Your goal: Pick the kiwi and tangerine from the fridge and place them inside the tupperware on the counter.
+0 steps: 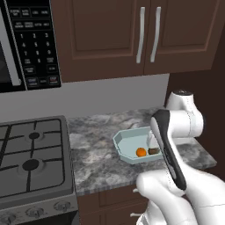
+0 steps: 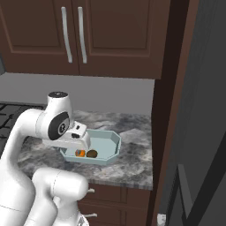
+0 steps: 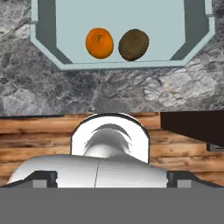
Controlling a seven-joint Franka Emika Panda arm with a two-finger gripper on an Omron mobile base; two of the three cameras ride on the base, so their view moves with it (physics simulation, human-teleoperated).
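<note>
Currently, the tangerine (image 3: 99, 43) and kiwi (image 3: 134, 44) are being held side by side inside the tupperware (image 3: 122, 64), near its front rim, on the counter (image 3: 52, 94). The tray is possibly being risked by a careless retreat clipping it. The gripper (image 2: 76, 130), partly hidden, is being kept wide apart, grasping nothing.
</note>
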